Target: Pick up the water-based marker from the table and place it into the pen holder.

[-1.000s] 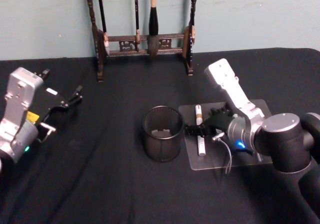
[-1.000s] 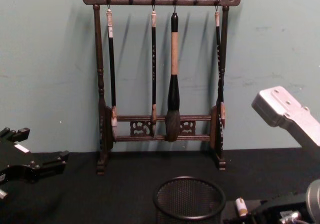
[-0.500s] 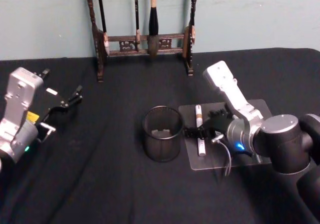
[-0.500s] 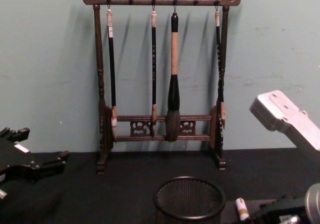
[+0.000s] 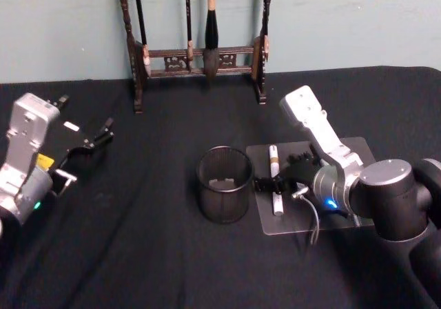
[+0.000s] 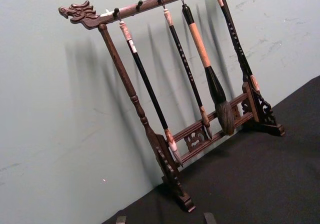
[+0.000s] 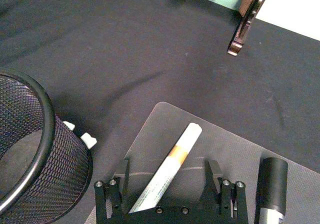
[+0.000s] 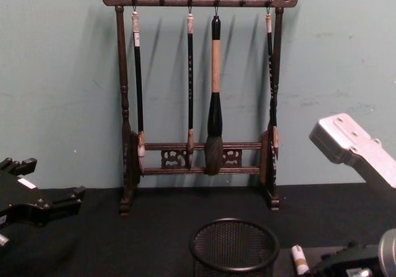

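Where the white water-based marker with an orange band [image 7: 172, 164] lies: flat on a clear plastic sheet [image 5: 289, 219] on the matte black table [image 5: 138, 240].
Right gripper [image 7: 168, 170]: low over the marker, fingers spread wide, one on each side, not pinching it.
Pen holder [image 5: 223, 194]: round black wire-mesh cup, upright, at 9 o'clock from the marker, just beside the sheet.
Left gripper [image 5: 88, 147]: far off at 9 o'clock, fingers apart, holding nothing.
Brush rack [image 5: 200, 54]: dark wood, at 12 o'clock.
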